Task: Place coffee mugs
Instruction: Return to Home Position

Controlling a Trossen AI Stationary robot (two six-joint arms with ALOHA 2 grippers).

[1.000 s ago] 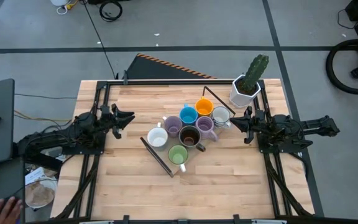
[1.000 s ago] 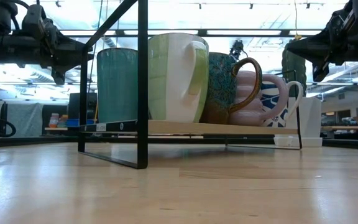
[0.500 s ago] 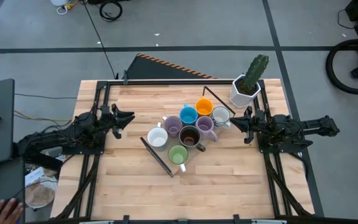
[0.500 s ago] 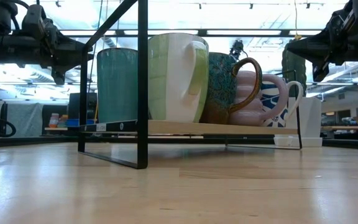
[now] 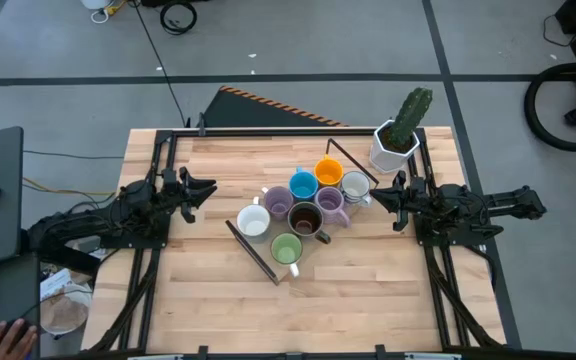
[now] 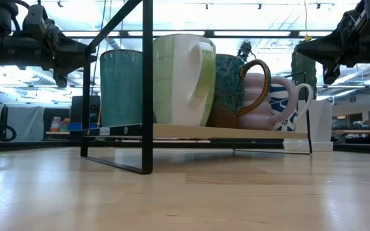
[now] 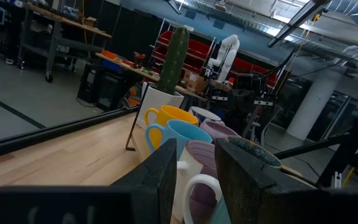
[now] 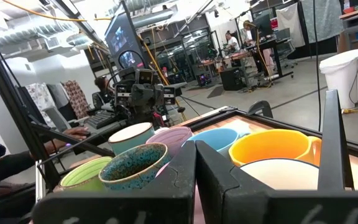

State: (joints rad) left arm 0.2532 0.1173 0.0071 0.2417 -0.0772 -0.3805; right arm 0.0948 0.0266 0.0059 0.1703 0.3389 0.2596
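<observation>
Eight small handled ceramic mugs point(image 5: 305, 219) stand bunched on a low black wire-framed shelf with a wooden board point(image 5: 252, 252), set slantwise at the middle of the pale wooden plank table point(image 5: 368, 300). The green mug point(image 5: 286, 247) is closest to the near edge and the orange mug point(image 5: 328, 172) to the far edge. The left gripper point(image 5: 206, 189) hangs over the left side, well apart from the white mug point(image 5: 253, 221), its fingers parted by a narrow gap and holding nothing. The right gripper point(image 5: 376, 197) hangs near the silvery-white mug point(image 5: 355, 185) without touching it, fingers pressed together on nothing. A white faceted pot with a green cactus point(image 5: 393, 148) sits by the far right corner. Bare wood runs broad along the near edge.
</observation>
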